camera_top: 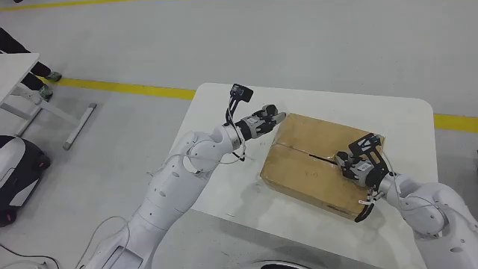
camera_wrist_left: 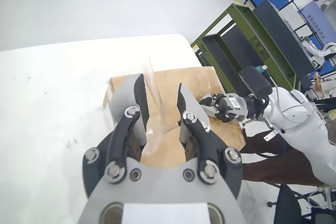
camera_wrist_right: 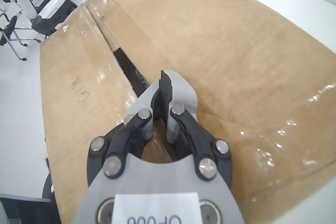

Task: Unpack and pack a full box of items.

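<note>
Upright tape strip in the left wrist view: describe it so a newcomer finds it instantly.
On the white table lies a brown cardboard box. At its end by the left gripper, a clear glossy tape strip rises between the open fingers. Unlike the flat tape along the seam, it stands free of the cardboard.

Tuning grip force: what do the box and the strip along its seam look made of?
The box: cardboard, matte brown, going by its folded flaps and the pen mark on top. The strip: probably clear plastic tape, glossy; it glares, wrinkles, and the cardboard shows through.
</note>
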